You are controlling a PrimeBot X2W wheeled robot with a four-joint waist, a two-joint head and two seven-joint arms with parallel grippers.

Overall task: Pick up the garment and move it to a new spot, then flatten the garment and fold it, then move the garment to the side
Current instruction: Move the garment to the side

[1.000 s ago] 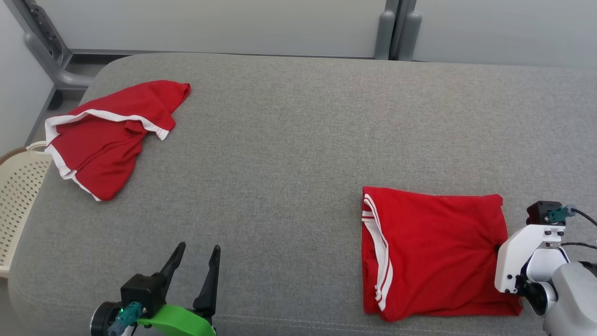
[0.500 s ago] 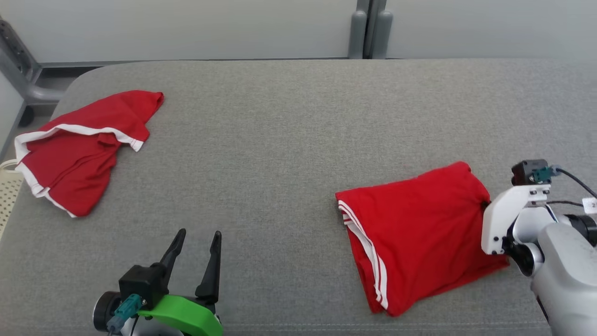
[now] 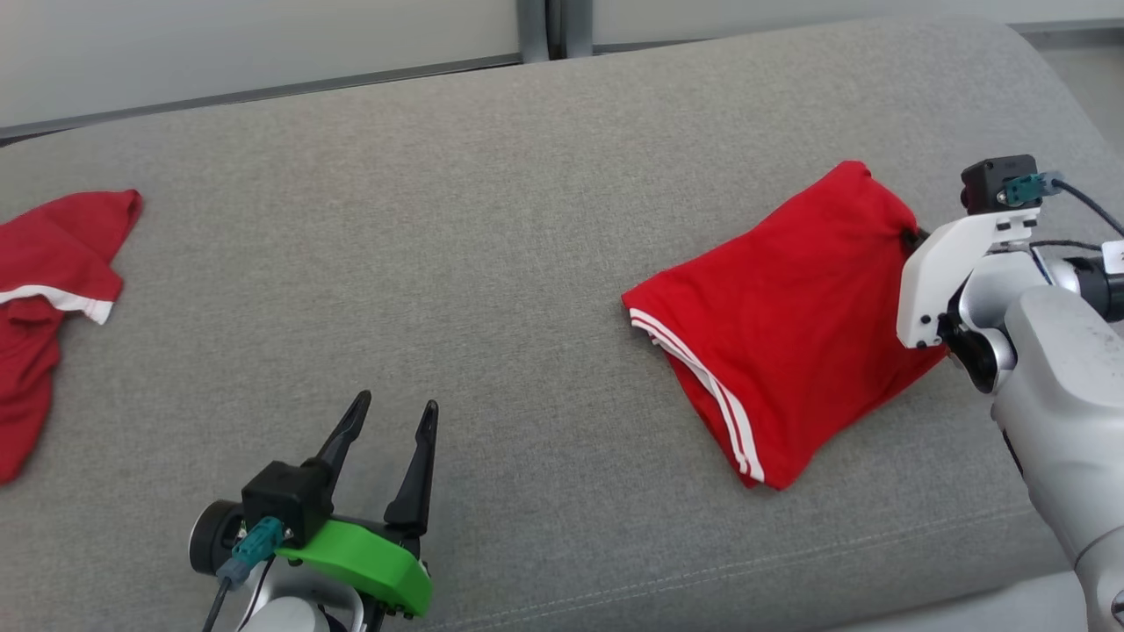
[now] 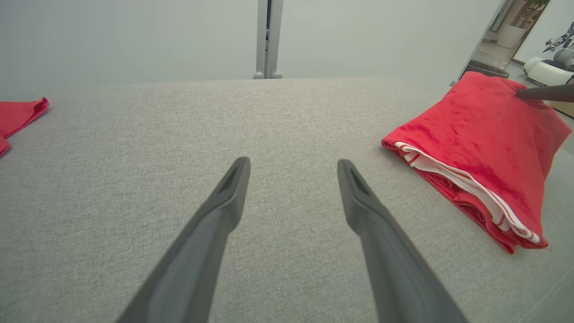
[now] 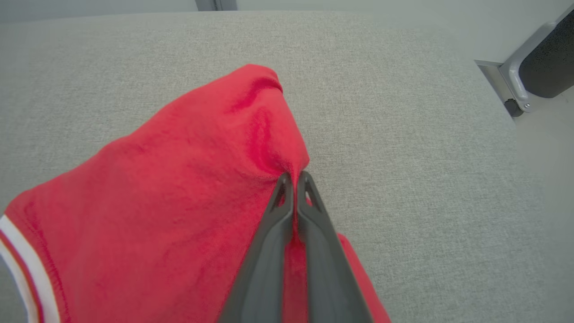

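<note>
The folded red garment [image 3: 790,325] with white stripes along its left edge lies on the right part of the grey padded surface [image 3: 527,219]. My right gripper [image 3: 913,237] is shut on the garment's right edge, and the cloth there is pinched and raised. In the right wrist view the two fingers [image 5: 293,177] are pressed together on a bunched red fold of the garment [image 5: 170,202]. My left gripper [image 3: 391,417] hovers open near the front edge with nothing between its fingers [image 4: 291,166]. From there the garment [image 4: 480,148] lies well to its right.
A second crumpled red garment [image 3: 44,281] with a white band lies at the far left. The surface's rounded right corner is just beyond my right gripper, with a metal frame leg [image 5: 524,76] past it. A grey post [image 3: 544,26] stands behind the table.
The head camera has swung to the right. My right gripper has dragged the folded garment farther back and to the right, turning it at an angle. The left gripper stays open.
</note>
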